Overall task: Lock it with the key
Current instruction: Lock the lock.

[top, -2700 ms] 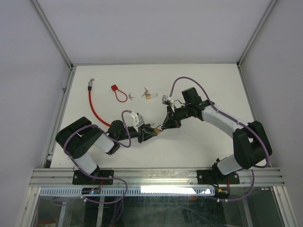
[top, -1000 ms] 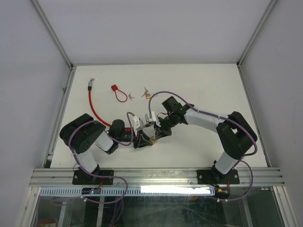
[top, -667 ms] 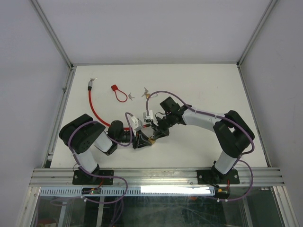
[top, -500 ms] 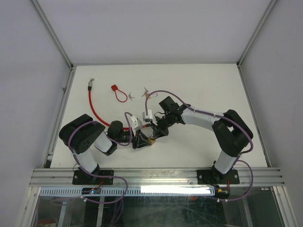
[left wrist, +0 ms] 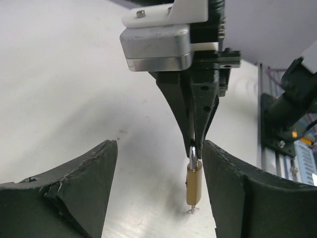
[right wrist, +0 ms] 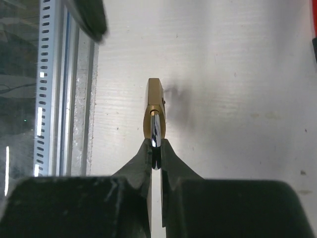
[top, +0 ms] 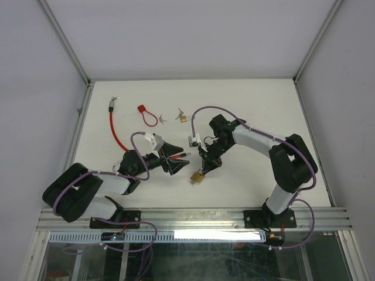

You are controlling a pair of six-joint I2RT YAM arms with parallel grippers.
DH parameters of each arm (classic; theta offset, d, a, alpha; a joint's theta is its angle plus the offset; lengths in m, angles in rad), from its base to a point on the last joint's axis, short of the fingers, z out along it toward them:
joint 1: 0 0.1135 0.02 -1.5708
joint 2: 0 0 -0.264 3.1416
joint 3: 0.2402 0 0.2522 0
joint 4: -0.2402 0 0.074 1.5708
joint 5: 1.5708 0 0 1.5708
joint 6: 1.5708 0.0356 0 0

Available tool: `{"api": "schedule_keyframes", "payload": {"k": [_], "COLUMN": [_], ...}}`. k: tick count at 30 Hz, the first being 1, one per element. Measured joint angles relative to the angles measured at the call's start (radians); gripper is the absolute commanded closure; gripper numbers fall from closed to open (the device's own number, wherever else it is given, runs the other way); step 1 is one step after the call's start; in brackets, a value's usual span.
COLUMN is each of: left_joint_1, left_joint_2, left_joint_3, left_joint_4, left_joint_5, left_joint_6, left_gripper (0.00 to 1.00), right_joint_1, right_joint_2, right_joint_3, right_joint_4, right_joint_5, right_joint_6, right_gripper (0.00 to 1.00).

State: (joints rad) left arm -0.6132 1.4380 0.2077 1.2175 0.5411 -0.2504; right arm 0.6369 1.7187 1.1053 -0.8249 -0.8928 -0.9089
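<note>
A small brass padlock [left wrist: 194, 182] hangs by its silver shackle [right wrist: 155, 130] from my right gripper [right wrist: 156, 145], which is shut on the shackle. A small silver key [left wrist: 192, 210] sticks out of the padlock's lower end, close to the table. In the top view the padlock [top: 198, 176] hangs near the table's front middle under the right gripper [top: 203, 169]. My left gripper [top: 177, 161] stands open a short way to its left, facing it. The left gripper's black fingers [left wrist: 79, 193] frame the padlock without touching it.
A red cable lock [top: 114, 127] lies at the left of the table. A red tag lock [top: 146, 114] lies at the back, with a second small brass padlock with keys [top: 183, 117] beside it. The metal rail [right wrist: 64, 99] marks the near table edge.
My left gripper has opened, let go and drawn back to the left. The right gripper has carried the padlock a little toward the front edge.
</note>
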Motion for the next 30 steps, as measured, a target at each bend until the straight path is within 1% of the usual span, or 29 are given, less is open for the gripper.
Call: {"api": "schedule_keyframes", "payload": {"k": [5,8,11,16,21,30], "left_joint_1": [0.000,0.000,0.000,0.000,-0.017,-0.154], "left_joint_2": [-0.180,-0.238,-0.254,-0.231,-0.138,-0.020], "left_joint_3": [-0.023,-0.037,-0.062,-0.085,-0.086,-0.083], "left_joint_4": [-0.039,-0.048,-0.039,-0.006,0.082,0.132], "left_joint_5": [-0.045,-0.055,-0.067,-0.068,-0.070,-0.135], "left_joint_6": [-0.074,-0.126,-0.188,-0.299,-0.365,-0.341], "left_gripper": [0.29,0.30,0.32,0.41,0.46,0.57], "right_joint_1": [-0.069,-0.099,-0.124,-0.165,-0.189,-0.199], "right_joint_2": [-0.064,-0.091,-0.115,-0.146,-0.168,-0.171], "right_joint_3": [0.011,0.029,0.035,0.035,0.035,0.035], "right_joint_4": [-0.082,-0.103,-0.115,-0.126,-0.134,-0.143], "right_joint_5": [-0.035,-0.057,-0.081,-0.120,-0.148,-0.171], "right_joint_6": [-0.035,-0.038,-0.037,-0.036,-0.036,-0.036], "right_gripper": [1.00,1.00,1.00,1.00,1.00,1.00]}}
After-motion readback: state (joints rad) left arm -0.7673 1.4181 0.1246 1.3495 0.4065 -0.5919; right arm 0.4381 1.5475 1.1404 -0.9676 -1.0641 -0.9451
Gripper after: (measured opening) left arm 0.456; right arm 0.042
